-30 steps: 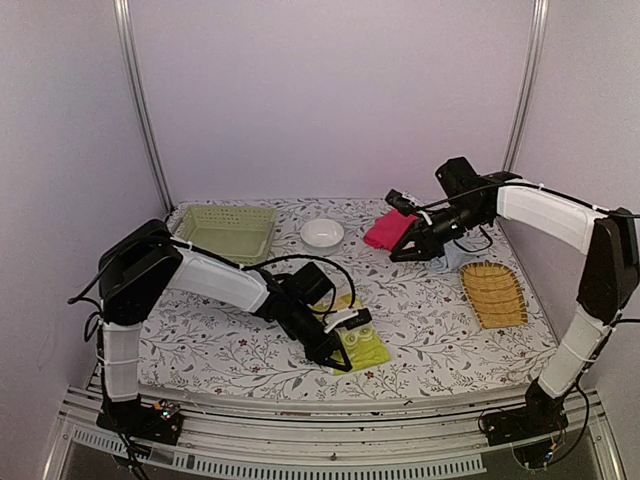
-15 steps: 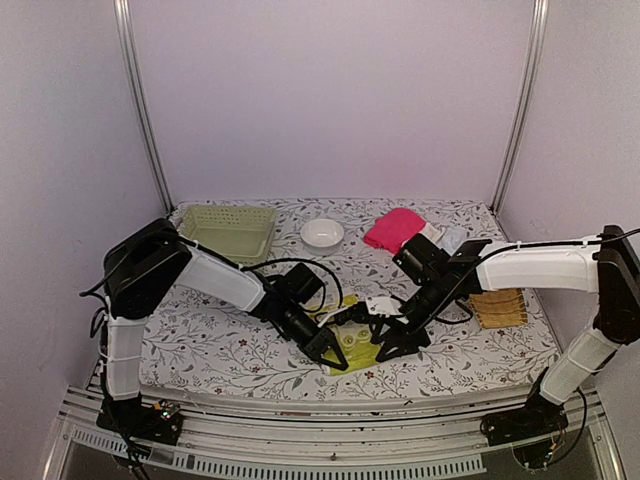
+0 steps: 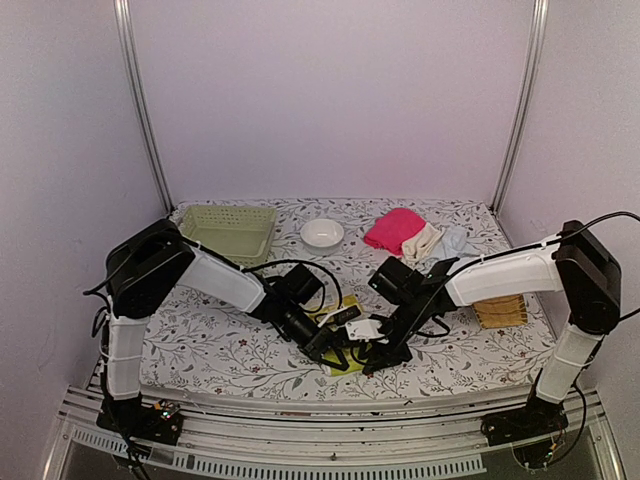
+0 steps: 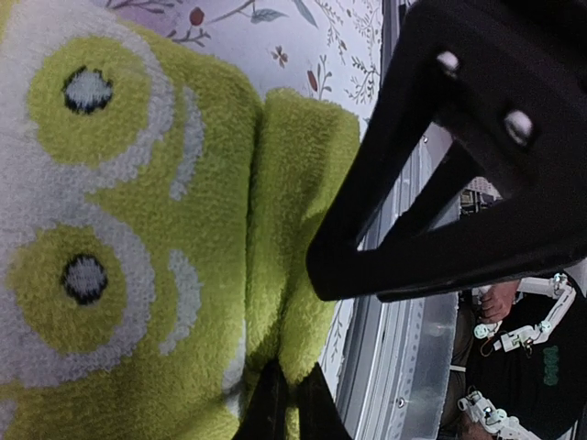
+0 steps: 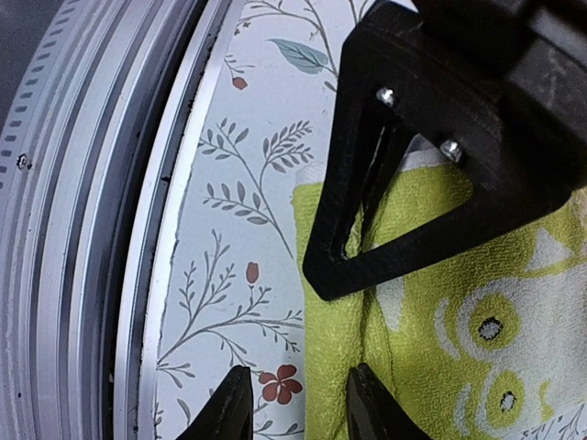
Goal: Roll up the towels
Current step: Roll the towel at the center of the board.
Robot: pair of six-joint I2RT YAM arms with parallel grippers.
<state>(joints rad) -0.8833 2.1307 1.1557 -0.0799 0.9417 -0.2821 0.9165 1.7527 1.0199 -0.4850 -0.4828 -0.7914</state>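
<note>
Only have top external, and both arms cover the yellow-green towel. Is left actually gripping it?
Observer: Yes. In the left wrist view the left gripper is shut, its tips pinching the yellow-green towel at a folded-over edge.
Operator: Right closed on it too?
Observer: No. In the right wrist view the right gripper is open. One fingertip is over the floral tablecloth and the other over the towel, straddling its edge.
Operator: Any roll yet?
Observer: Only one strip folded over, on the side toward the front rail. The face pattern lies flat.
</note>
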